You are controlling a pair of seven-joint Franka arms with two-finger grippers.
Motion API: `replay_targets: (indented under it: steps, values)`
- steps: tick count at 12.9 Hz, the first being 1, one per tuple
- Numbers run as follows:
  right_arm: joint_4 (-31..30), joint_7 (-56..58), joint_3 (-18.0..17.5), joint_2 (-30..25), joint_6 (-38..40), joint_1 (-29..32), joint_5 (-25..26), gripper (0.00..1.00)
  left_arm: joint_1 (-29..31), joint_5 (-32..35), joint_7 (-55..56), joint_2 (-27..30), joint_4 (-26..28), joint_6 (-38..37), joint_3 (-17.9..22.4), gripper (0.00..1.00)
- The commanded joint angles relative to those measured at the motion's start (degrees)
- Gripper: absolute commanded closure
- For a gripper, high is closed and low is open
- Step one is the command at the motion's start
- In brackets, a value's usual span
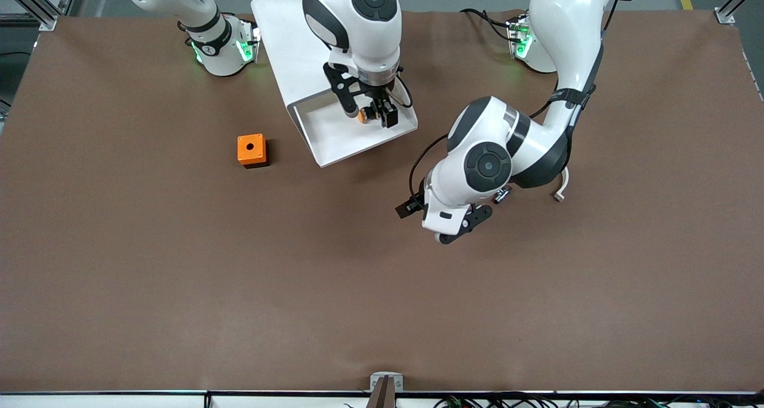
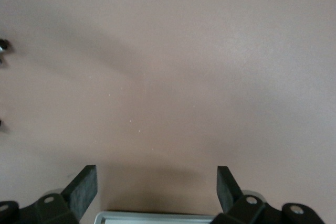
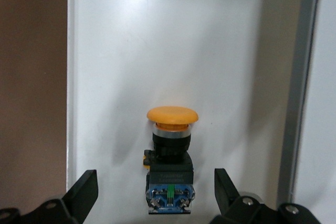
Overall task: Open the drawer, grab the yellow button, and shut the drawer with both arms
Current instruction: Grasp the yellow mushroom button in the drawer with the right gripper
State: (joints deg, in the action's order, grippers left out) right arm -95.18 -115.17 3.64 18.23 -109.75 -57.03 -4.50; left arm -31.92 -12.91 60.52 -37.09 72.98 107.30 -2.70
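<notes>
I see the drawer [image 1: 352, 135] already pulled out of the cabinet [image 1: 292, 44]; taking the button and closing are left. My right tool [image 1: 373, 111] hangs over the drawer, released, the button [image 3: 170, 156] lying on the drawer floor between its spread fingers [image 3: 81, 192], not yet gripped. My left tool [image 2: 156, 187] waits over bare worktop [image 1: 179, 277] toward the left arm's end, also released and empty.
</notes>
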Motion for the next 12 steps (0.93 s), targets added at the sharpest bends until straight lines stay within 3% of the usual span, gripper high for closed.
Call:
replay_targets:
  steps: [1,7,12]
  values:
    - [0.61,-1.55,0.75,2.06,-1.51,-1.68,0.81,0.08,-0.51,3.15,0.56,2.19,1.73,1.16,0.06,0.00]
    - [0.61,1.78,0.75,2.42,-0.29,-1.59,1.42,0.16,-1.66,3.94,0.56,2.37,1.73,1.33,0.06,0.00]
    - [0.96,6.18,0.84,2.07,2.26,-1.24,1.42,0.31,-1.57,3.85,0.56,2.37,1.82,1.25,-0.03,0.00]
